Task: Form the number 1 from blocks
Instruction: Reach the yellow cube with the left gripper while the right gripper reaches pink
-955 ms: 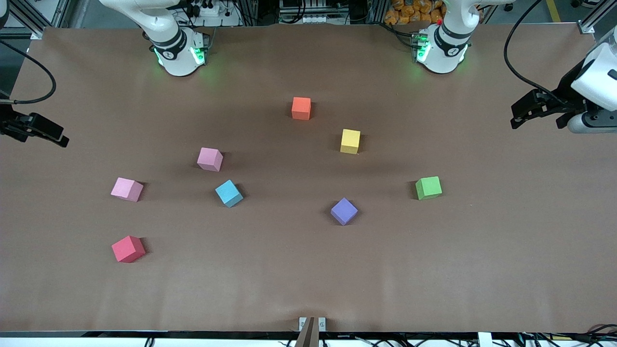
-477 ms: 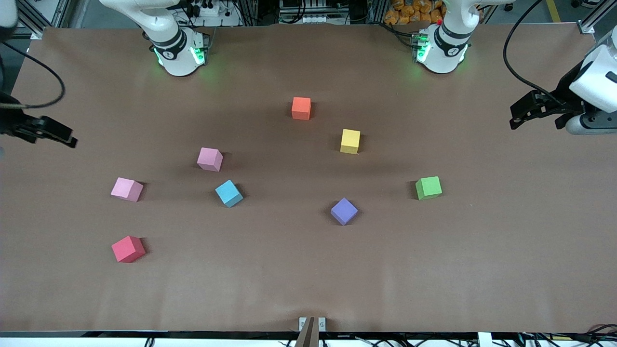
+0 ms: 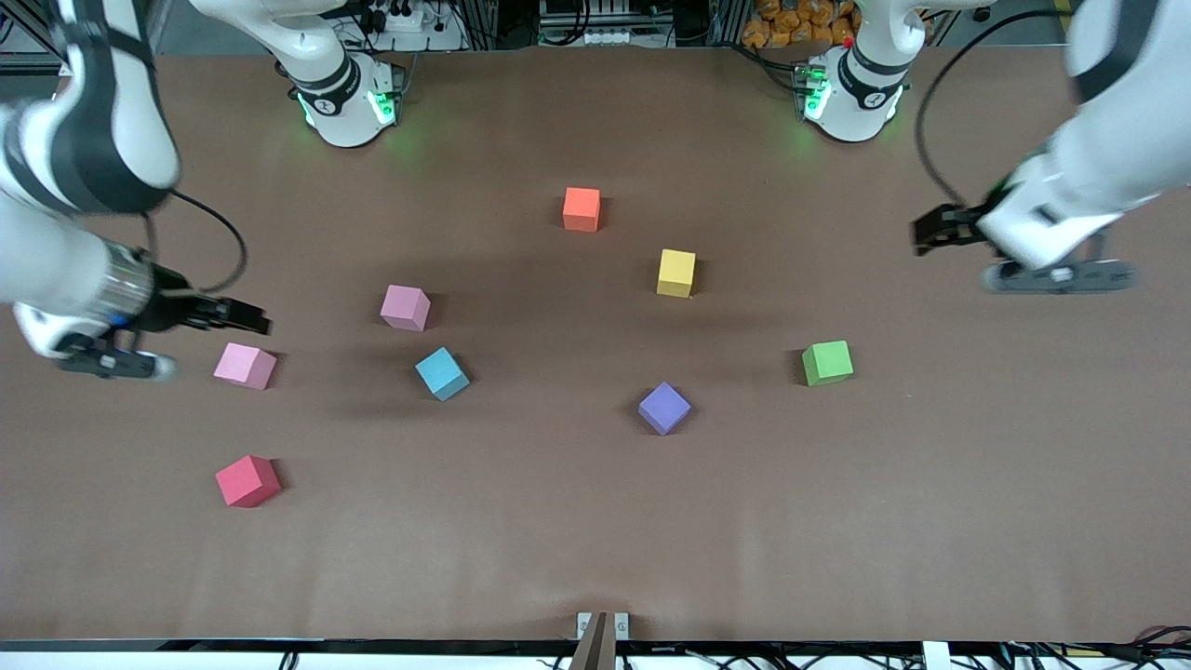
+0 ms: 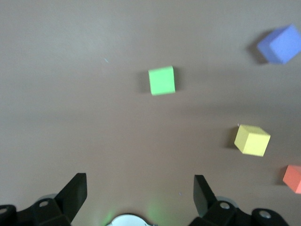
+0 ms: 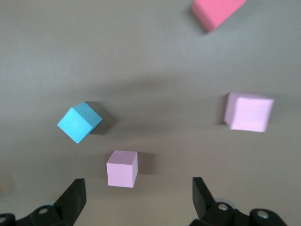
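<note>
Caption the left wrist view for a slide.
Open left gripper above the brown table, with green, yellow, purple and orange blocks scattered apart below.

White arms – black joints, cables, green base lights.

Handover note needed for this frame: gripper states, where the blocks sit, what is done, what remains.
Left gripper: open, empty, above the table at its own end.
Right gripper: open, empty, over a pink matte cube.
Eight cubes lie scattered, none touching: orange, yellow, second pink, light blue, purple, green, red.
Done: nothing placed.
Left: form the whole 1.
</note>
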